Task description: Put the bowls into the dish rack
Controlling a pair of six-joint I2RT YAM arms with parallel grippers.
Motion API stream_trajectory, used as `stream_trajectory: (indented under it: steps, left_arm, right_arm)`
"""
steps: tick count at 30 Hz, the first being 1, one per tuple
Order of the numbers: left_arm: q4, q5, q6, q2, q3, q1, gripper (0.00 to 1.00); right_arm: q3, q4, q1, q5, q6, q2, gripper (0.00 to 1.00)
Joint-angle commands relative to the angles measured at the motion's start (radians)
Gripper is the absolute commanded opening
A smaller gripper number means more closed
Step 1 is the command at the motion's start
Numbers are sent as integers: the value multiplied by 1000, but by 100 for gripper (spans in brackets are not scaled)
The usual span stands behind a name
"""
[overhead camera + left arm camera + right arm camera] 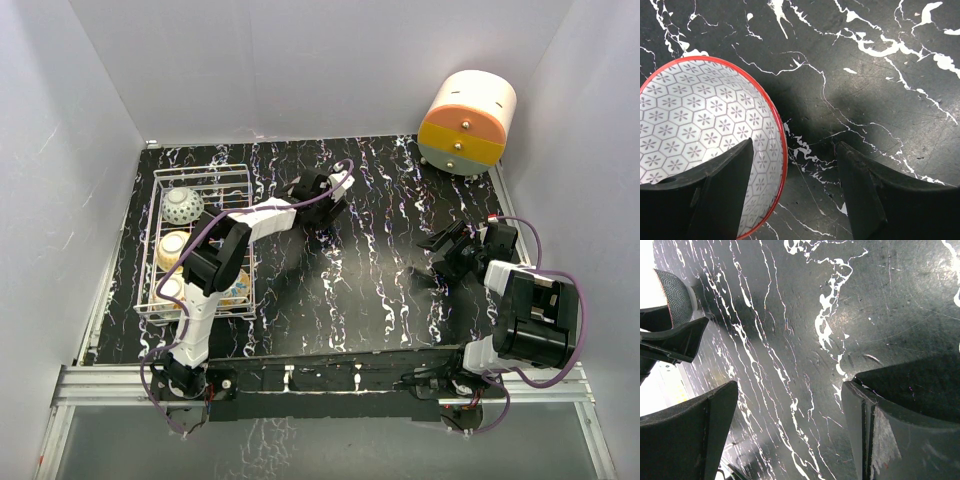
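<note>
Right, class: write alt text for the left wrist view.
A red-rimmed bowl with a grey hexagon-flower pattern sits on a black marbled table. The left gripper, open, straddles its rim, one finger over the inside, one outside.

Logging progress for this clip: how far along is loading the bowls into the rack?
Done: at least three bowls sit in the dish rack; the left arm hides part of it. In hand: the left gripper, open, straddles the rim of a red-rimmed bowl on the table, not yet clamped. Left: grip that bowl and rack it. No other loose bowl shows. The right gripper is open, holding nothing.
</note>
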Motion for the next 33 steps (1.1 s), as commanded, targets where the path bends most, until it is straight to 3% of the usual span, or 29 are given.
stream_trajectory:
  steps: [1, 8, 13, 17, 23, 33]
  left_arm:
    - [-6, -24, 2, -5, 24, 12, 66]
    - [-38, -45, 8, 44, 53, 21, 64]
    - [-48, -44, 4, 58, 54, 21, 42]
    - [-65, -38, 6, 66, 53, 22, 36]
    - [-58, -40, -13, 58, 25, 22, 0]
    - [-58, 18, -129, -104, 2, 22, 0]
  right_arm:
    - [11, 25, 2, -2, -14, -3, 87]
    - [11, 25, 2, -1, -14, -3, 87]
    - [11, 25, 2, -1, -15, -1, 87]
    - [10, 27, 2, -2, -15, -3, 87]
    - [9, 28, 2, -2, -13, -3, 87]
    - [9, 28, 2, 0, -10, -1, 87]
